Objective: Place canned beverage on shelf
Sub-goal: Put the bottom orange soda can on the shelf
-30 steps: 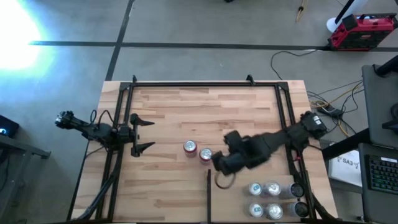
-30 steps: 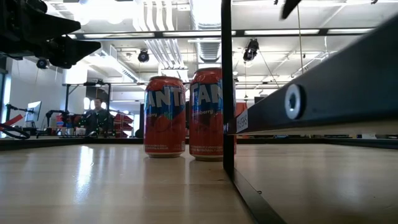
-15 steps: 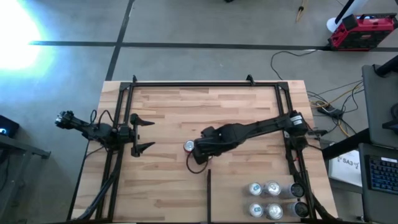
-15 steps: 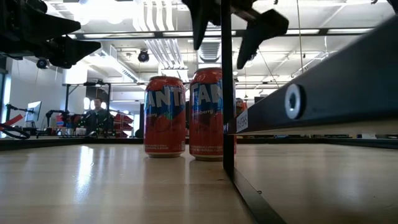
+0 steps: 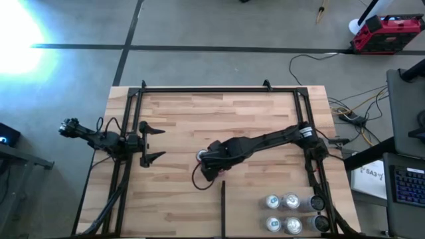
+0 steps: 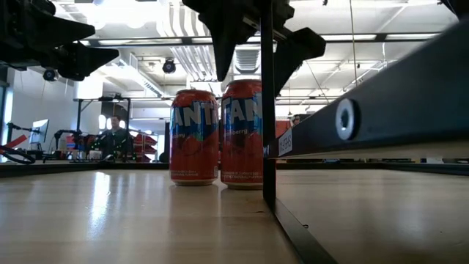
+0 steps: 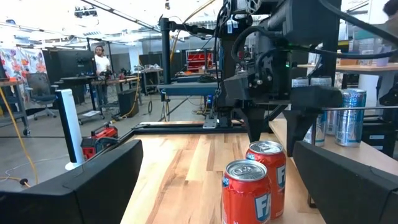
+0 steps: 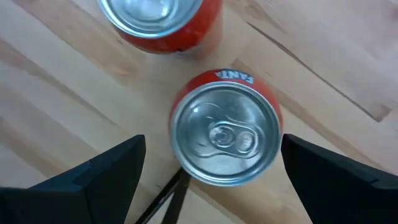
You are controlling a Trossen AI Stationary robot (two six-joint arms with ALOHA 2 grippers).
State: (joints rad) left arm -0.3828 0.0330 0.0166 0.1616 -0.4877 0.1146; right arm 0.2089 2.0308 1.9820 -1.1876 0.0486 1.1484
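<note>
Two red soda cans stand upright, side by side, on the wooden shelf board (image 5: 199, 113). My right gripper (image 6: 256, 53) hangs open just above the right-hand can (image 6: 242, 132), one finger on each side of its silver top (image 8: 225, 135), touching nothing. The other can (image 6: 193, 137) stands beside it on the left and shows partly past the gripper in the high view (image 5: 201, 157). My left gripper (image 5: 151, 141) waits open at the board's left side, pointing level toward the cans (image 7: 245, 190).
A thin dark divider strip (image 5: 222, 209) runs from the cans to the near edge. Several silver cans (image 5: 282, 212) stand at the near right corner. The black tube frame (image 5: 199, 89) edges the board; its bars (image 6: 267, 110) cross the low view.
My right gripper has swung toward the table's left and come down, rolling at the wrist, from right of the divider to just over the right-hand red can. Its fingers have stayed open. Both cans have kept their places.
</note>
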